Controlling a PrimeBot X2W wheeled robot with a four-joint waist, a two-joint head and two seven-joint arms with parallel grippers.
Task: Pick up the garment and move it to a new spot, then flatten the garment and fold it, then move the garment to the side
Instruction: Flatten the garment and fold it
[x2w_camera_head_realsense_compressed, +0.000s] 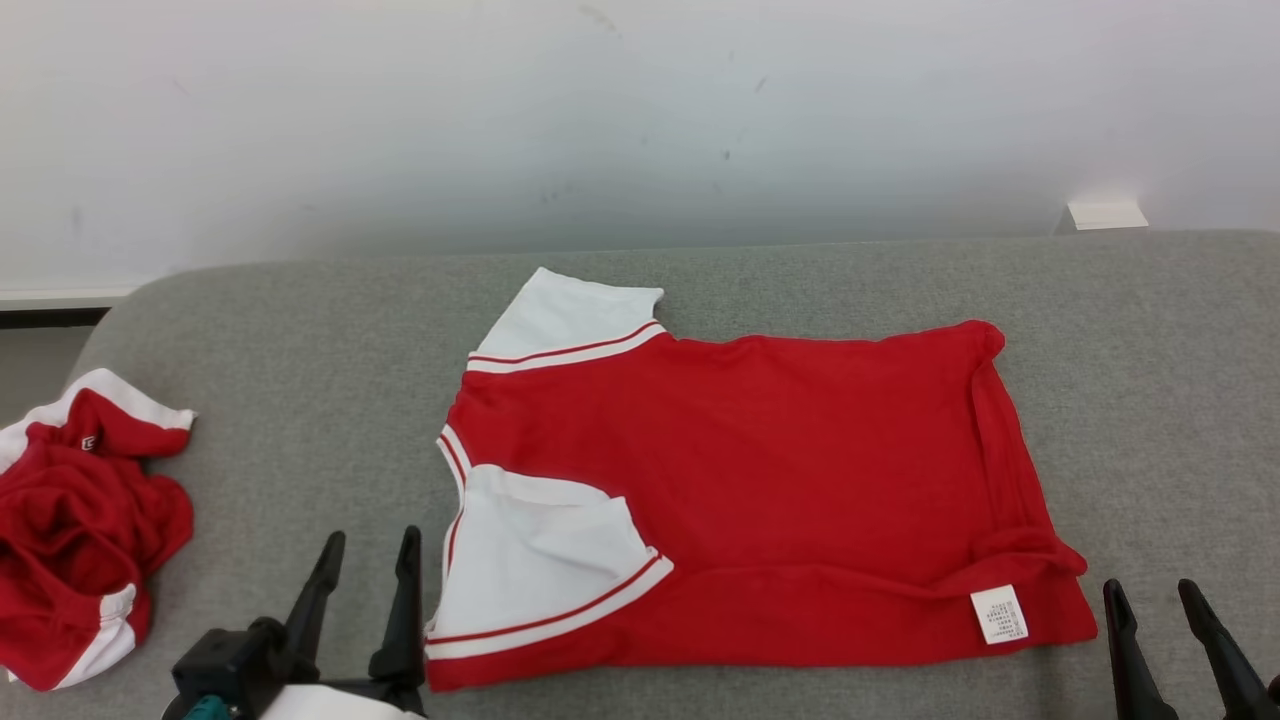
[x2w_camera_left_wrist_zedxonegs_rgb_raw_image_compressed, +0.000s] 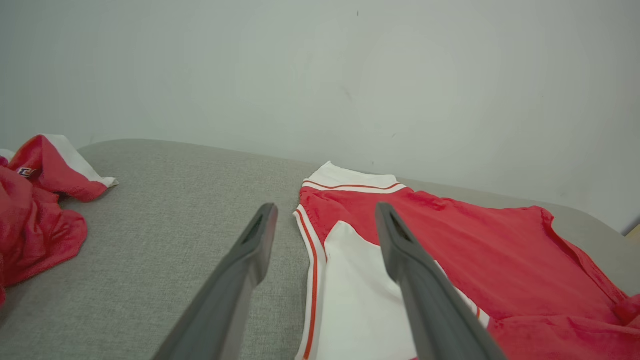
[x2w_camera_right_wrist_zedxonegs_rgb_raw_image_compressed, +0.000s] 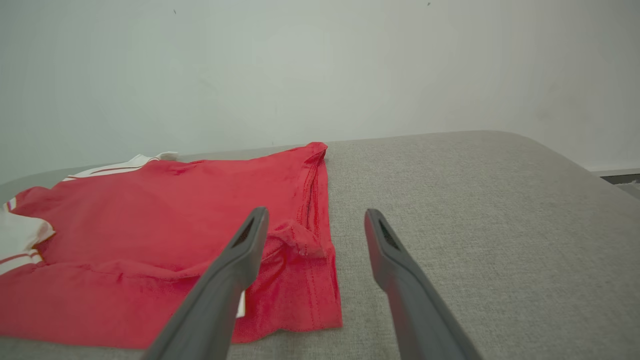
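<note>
Over grey surface by pale wall, left tool and right tool gape

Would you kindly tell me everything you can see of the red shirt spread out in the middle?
The red shirt, thin knit by its look, has white, red-striped sleeves. It lies flat on the grey fabric surface, neck end left, rumpled hem right. Its near edge is folded over the body, baring a white care label; the near sleeve lies on top, the far sleeve sticks out. The left gripper and right gripper, both open, stand by its near corners, holding nothing.
</note>
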